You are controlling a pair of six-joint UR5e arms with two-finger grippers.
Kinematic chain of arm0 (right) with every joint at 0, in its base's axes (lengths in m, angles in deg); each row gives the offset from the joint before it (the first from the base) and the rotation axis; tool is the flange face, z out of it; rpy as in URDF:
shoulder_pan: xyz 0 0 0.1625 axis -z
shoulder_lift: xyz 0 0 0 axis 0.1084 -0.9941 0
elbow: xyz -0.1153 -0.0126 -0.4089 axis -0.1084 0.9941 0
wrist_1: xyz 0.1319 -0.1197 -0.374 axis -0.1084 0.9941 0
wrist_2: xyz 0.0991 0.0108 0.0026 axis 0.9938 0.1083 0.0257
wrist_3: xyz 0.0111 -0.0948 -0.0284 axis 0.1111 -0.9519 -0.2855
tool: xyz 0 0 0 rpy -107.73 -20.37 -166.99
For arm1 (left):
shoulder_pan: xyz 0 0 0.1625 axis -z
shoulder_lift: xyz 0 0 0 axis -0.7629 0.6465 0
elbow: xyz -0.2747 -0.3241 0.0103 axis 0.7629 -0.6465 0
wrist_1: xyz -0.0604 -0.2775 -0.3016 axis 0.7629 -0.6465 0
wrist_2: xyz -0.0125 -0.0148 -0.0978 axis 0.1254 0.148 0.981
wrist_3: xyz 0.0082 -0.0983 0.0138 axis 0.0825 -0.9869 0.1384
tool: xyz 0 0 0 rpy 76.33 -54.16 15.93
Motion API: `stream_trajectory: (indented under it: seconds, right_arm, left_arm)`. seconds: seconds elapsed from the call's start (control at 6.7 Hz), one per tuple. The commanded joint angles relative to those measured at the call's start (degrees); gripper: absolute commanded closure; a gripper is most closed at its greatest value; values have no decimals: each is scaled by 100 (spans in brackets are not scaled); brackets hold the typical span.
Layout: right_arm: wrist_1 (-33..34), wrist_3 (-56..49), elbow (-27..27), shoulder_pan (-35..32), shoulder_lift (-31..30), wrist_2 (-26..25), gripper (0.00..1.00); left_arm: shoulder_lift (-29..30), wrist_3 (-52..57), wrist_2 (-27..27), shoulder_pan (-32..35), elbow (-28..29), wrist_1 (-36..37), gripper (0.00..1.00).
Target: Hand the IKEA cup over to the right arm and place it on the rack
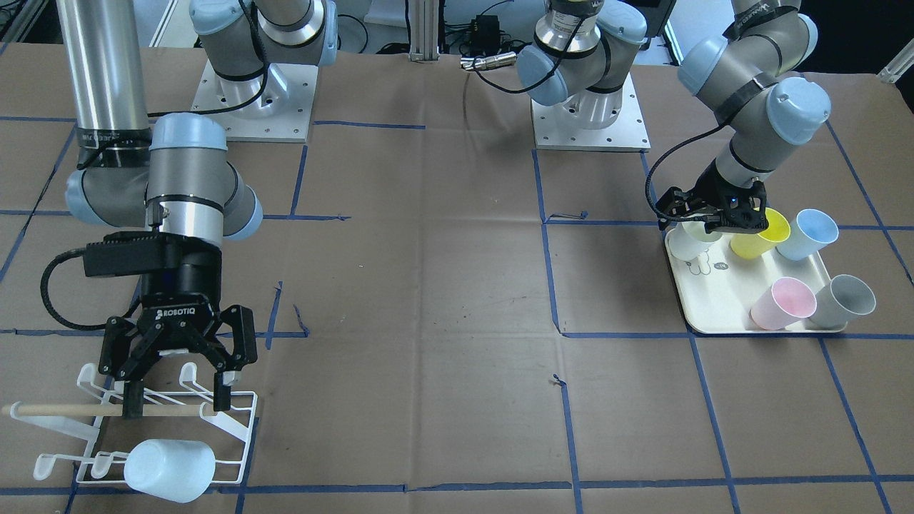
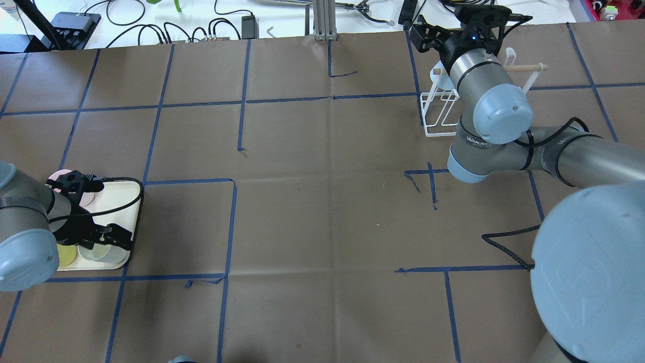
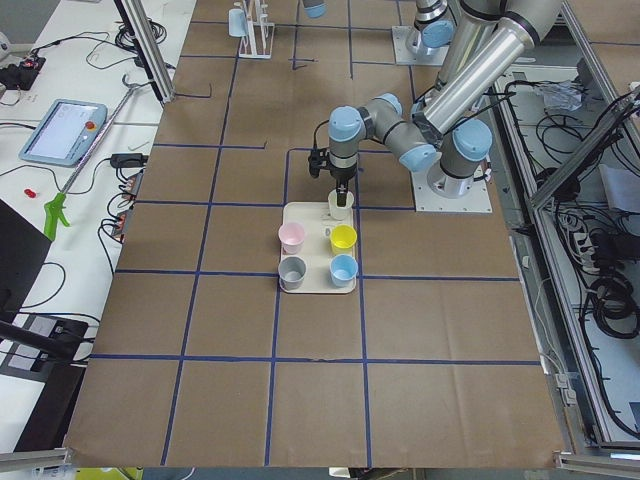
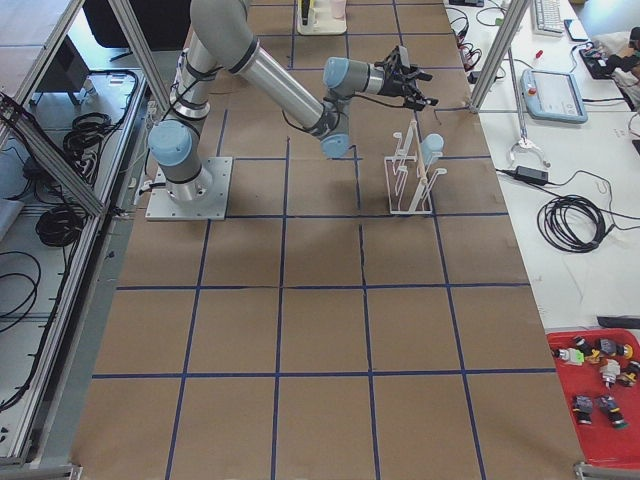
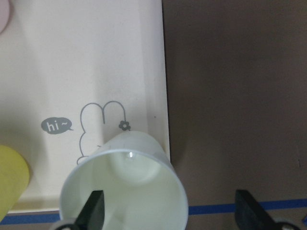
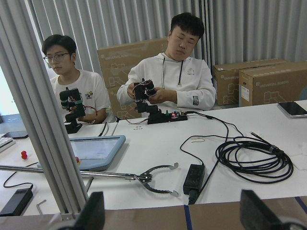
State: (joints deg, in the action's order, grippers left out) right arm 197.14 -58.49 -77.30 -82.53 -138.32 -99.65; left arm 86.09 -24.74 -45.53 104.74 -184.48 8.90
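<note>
Brown-paper tabletop, blue tape grid; two operators at white bench. Left gripper agape astride white cup; right gripper agape above rack.

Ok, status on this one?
Left gripper open, straddling rim of white cup on tray. Right gripper open over rack. Pale blue cup on rack.

This is a robot lab. A left arm and a right arm, both made of metal, are bolted on steel plates to a big table. Brown paper covers the table, and blue tape marks squares on it. Black cables lie on a white desk. Two people sit there holding small control gadgets. Behind them stand cardboard boxes. A touch screen lies at the side.
</note>
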Motion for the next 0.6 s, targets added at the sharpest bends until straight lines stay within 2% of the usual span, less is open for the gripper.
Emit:
stream_trajectory:
  seconds: [0.0, 0.15, 0.3, 0.45]
  right_arm:
    - [-242, 991, -498, -325, -849, 44, 0]
    - [-243, 1448, -770, -457, -1227, 44, 0]
    - [-243, 1905, -982, -572, -1596, 44, 0]
    - [-225, 2310, -1167, -669, -1887, 35, 0]
  left_arm:
    - [-2, -38, -29, 9, 39, -2, 63]
    - [-2, -73, -20, 9, 56, 16, 86]
    - [-2, -82, -20, 9, 83, 24, 96]
    - [-2, -39, -11, 0, 239, 16, 98]
